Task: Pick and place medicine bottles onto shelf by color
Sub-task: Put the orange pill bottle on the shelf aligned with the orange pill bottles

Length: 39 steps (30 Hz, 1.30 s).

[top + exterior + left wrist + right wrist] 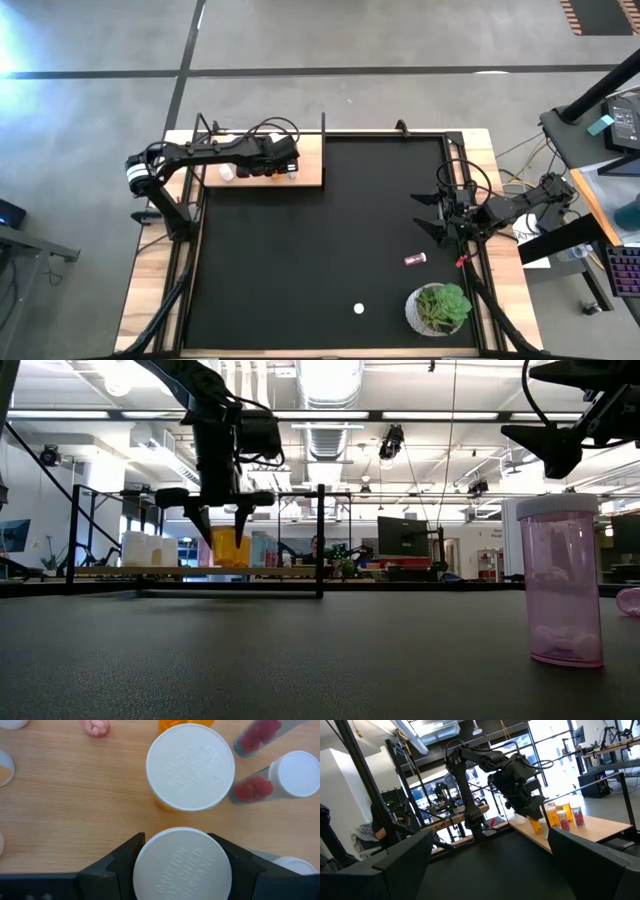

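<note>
The light-wood shelf point(312, 172) stands at the mat's far left corner. My left gripper point(284, 163) points down over it, shut on an orange, white-capped bottle point(230, 547) at shelf height. A second orange bottle point(190, 767) stands just beyond it, with two red bottles point(280, 777) beside that one. White bottles point(140, 548) stand farther along the shelf. A pink bottle point(415, 259) lies on the mat; another point(565, 580) stands on it near the front edge. My right gripper point(430, 214) is open and empty at the mat's right edge. My left gripper pinches the orange bottle's body below its white cap between its two fingers point(122, 855), one on each side of the body. The fingers come from above, pointing down. The bottle is upright; whether its base rests on the shelf board point(290, 572), I cannot tell.
A green plant in a white pot point(440, 308) stands at the mat's near right corner. The shelf's thin black posts point(320, 540) rise around the board. The black mat point(320, 250) lies bare between the shelf and the loose bottles.
</note>
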Each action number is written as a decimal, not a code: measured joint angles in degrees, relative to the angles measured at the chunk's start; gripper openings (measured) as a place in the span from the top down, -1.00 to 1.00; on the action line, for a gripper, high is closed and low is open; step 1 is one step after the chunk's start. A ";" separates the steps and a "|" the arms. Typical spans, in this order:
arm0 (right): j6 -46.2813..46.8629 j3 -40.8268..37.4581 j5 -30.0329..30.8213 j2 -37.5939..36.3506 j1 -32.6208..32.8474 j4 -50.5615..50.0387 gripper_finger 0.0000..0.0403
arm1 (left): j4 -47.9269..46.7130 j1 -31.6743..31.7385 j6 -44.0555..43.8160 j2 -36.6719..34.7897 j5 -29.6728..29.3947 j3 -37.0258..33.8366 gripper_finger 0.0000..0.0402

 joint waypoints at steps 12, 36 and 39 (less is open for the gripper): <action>0.01 0.00 -0.01 0.00 0.00 0.01 -0.91 | 0.00 0.04 -0.02 0.00 -0.09 -0.11 0.06; 0.01 0.00 0.00 0.00 0.02 0.01 -0.91 | 0.20 0.02 -0.39 0.00 0.17 -0.11 -0.13; 0.00 0.00 0.00 0.00 0.00 0.00 -0.91 | 0.28 0.02 -0.48 0.00 0.23 -0.11 -0.25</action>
